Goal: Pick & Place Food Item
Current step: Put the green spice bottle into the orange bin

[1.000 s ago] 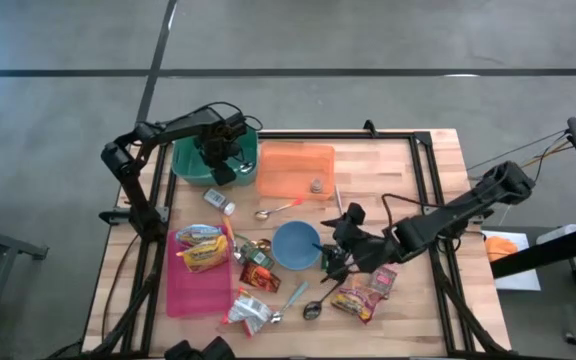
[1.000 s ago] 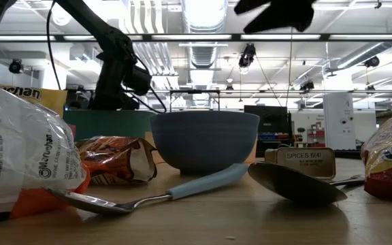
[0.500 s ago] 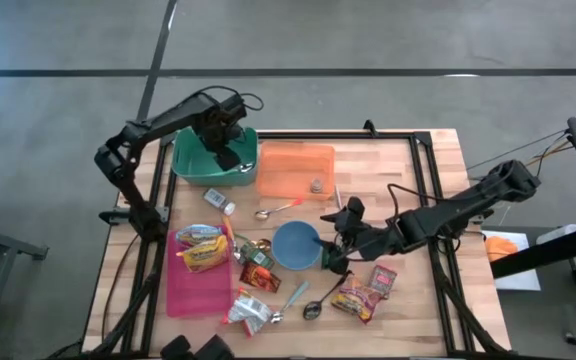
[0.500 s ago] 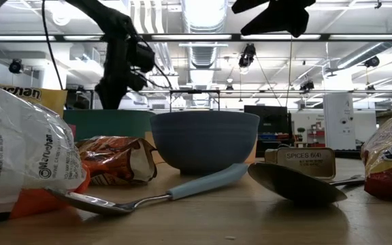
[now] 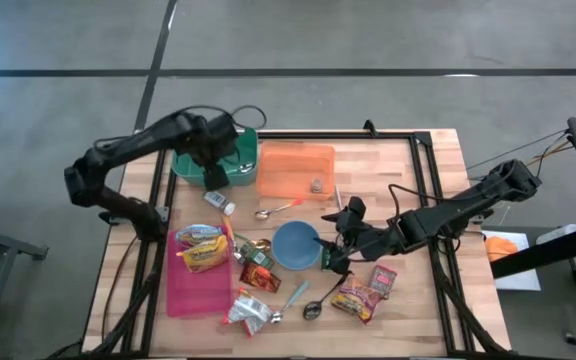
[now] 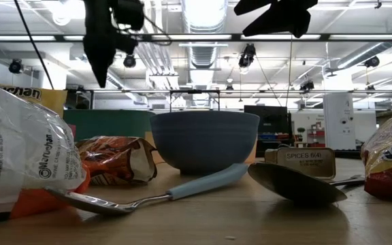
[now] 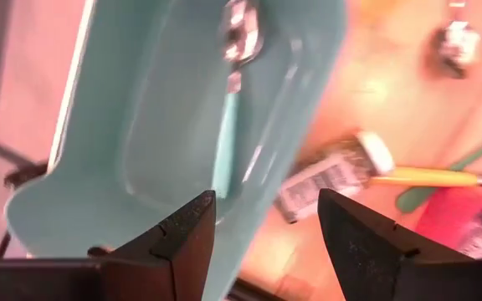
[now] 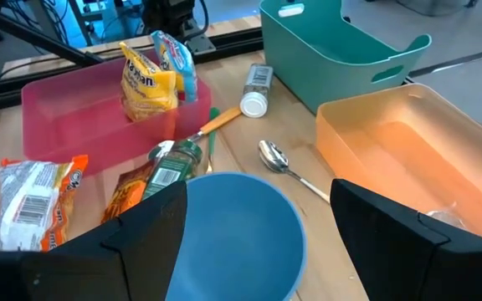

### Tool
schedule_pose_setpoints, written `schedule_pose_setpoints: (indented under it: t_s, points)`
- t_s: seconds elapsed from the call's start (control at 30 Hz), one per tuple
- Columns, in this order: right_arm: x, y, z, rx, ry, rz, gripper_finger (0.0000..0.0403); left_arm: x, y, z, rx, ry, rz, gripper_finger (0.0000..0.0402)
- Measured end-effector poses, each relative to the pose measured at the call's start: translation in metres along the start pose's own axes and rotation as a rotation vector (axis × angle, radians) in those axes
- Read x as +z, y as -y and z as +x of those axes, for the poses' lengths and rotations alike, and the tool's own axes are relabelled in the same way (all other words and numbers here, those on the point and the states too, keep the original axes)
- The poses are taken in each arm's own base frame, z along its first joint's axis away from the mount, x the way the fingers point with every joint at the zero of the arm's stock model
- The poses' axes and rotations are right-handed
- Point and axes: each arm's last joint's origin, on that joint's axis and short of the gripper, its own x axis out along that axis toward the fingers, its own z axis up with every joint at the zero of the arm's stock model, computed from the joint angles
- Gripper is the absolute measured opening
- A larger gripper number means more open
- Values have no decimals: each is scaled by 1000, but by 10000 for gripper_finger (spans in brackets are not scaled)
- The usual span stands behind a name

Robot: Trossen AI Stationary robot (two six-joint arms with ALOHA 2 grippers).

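Observation:
Food packets lie about the table: a yellow noodle packet and a blue packet in the pink tray (image 5: 183,292), an orange packet (image 5: 259,276) left of the blue bowl (image 5: 295,245), and red-yellow packets (image 5: 359,300) right of it. My left gripper (image 5: 213,178) hangs open high above the green bin (image 5: 190,162), pointing down, nothing between its fingers (image 7: 266,217). A teal-handled spoon (image 7: 228,134) lies on the bin's floor. My right gripper (image 5: 330,258) hovers open at the bowl's right rim, well above the bowl (image 8: 233,242), touching nothing.
An orange bin (image 5: 298,170) stands right of the green bin. A spice bottle (image 5: 220,202) lies in front of the green bin. Spoons (image 5: 278,209), a teal-handled spoon (image 5: 295,296) and a small spice tin (image 6: 299,162) lie around the bowl. A black frame rail (image 5: 423,190) edges the table's right.
My left gripper has risen straight out of the green bin to well above its rim, staying open, and its arm has swung toward the table's left edge. My right gripper has kept still over the bowl's rim.

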Motion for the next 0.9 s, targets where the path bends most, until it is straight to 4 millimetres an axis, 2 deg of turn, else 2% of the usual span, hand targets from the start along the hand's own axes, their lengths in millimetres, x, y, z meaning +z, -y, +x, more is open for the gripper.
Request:
schedule_pose_setpoints:
  t_s: [0.23,0.47,0.73,0.9]
  points:
    - [1,0,0,1,2,-16,292,2,53,-1,-24,78,167,214]
    - [1,0,-1,1,3,-21,292,4,77,0,-61,135,105,214]
    - [1,0,0,0,1,-31,292,-6,106,26,-138,77,207,214]
    - [1,0,0,0,1,-35,292,-16,129,43,-166,94,356,214]
